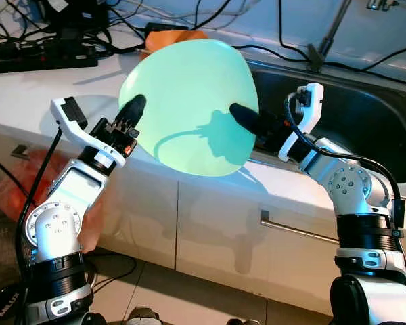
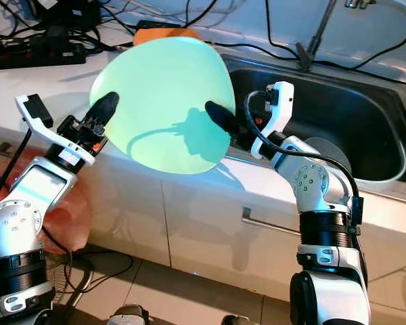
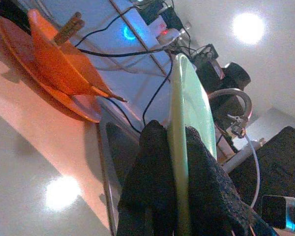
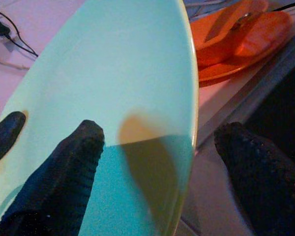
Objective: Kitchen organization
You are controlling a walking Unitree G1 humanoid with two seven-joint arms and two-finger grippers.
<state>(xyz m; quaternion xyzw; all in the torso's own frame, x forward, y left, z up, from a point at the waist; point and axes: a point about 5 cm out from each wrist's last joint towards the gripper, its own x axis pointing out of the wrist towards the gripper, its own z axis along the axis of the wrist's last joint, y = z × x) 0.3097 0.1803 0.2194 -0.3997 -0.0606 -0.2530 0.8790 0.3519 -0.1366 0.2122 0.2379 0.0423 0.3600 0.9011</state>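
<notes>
Clamped on the near left rim of a large, pale green round plate (image 1: 189, 101), the left gripper (image 1: 130, 115) has one black finger on each face of the rim; the left wrist view shows the plate edge-on, pinched between the two fingers (image 3: 147, 182). On the opposite side, the right gripper (image 1: 247, 120) meets the plate's right edge with its fingers spread apart: one finger (image 4: 64, 172) lies over the green face, the other (image 4: 258, 167) is off past the rim, so it straddles the edge without squeezing it. The plate is held up in the air between the two silver arms, tilted with its broad face toward the head camera, over the front edge of the white countertop (image 1: 27, 95) and the left end of the dark sink basin (image 1: 352, 115).

Behind the plate, on the counter just left of the sink, sits a stack of orange plastic dishes (image 3: 54, 64) with a brownish utensil (image 3: 69, 28) standing in the top one. Farther back, a black power strip (image 1: 40, 57) and a tangle of black cables (image 1: 189, 20) lie along the counter. Below are white cabinet fronts with a metal bar handle (image 1: 291, 227), and something orange (image 1: 20, 183) near the floor at the left.
</notes>
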